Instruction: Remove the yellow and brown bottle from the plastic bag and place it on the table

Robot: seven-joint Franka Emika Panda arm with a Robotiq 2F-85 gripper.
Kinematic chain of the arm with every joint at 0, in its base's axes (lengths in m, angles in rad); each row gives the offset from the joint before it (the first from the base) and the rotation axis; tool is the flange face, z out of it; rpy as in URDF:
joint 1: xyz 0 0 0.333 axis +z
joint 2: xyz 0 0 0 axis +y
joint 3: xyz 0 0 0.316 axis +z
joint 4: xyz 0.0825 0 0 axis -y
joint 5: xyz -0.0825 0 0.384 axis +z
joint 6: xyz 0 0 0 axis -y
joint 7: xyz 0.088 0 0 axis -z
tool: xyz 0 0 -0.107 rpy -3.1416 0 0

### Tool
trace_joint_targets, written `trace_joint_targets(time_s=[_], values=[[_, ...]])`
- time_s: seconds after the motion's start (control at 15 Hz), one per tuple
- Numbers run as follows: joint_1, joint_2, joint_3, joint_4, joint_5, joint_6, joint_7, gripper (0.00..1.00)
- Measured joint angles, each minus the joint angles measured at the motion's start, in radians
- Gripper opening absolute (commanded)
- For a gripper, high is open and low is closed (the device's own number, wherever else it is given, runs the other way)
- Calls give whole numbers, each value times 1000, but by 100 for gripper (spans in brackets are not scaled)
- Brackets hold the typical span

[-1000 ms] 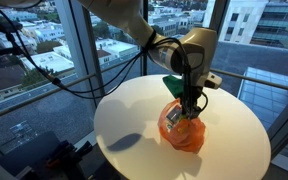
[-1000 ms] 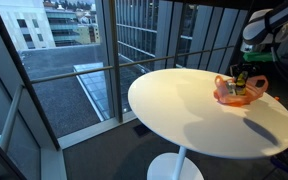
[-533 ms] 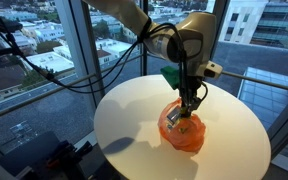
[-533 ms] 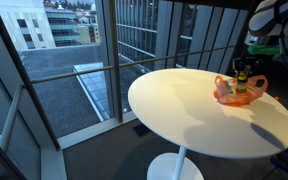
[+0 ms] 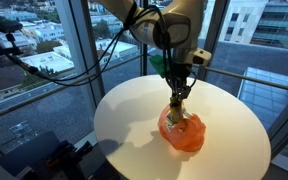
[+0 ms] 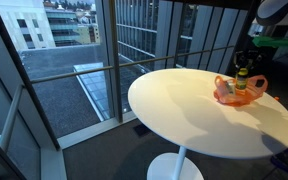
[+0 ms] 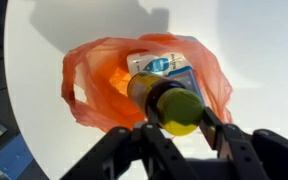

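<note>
The yellow and brown bottle (image 7: 164,100) has a yellow cap and a dark brown neck. My gripper (image 7: 176,115) is shut on its cap, just above the neck. The bottle's lower part is still at the open mouth of the orange plastic bag (image 7: 94,85). In both exterior views the gripper (image 5: 178,98) (image 6: 242,70) holds the bottle (image 5: 177,108) (image 6: 241,79) upright, partway out of the bag (image 5: 182,132) (image 6: 238,93), which lies on the round white table (image 5: 134,120) (image 6: 184,105).
A white and blue carton (image 7: 162,65) lies inside the bag behind the bottle. The bag sits toward one side of the table. Large windows and railings surround the table. Black cables (image 5: 44,60) hang beside the arm.
My gripper has risen with the bottle in it. The bottle has come partway up out of the bag, and the arm has swung upward.
</note>
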Motion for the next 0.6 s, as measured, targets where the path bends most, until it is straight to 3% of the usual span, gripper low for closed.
trace_joint_targets(time_s=[0.6], values=[[16,-143,53,-119,2,-67,-55,21]])
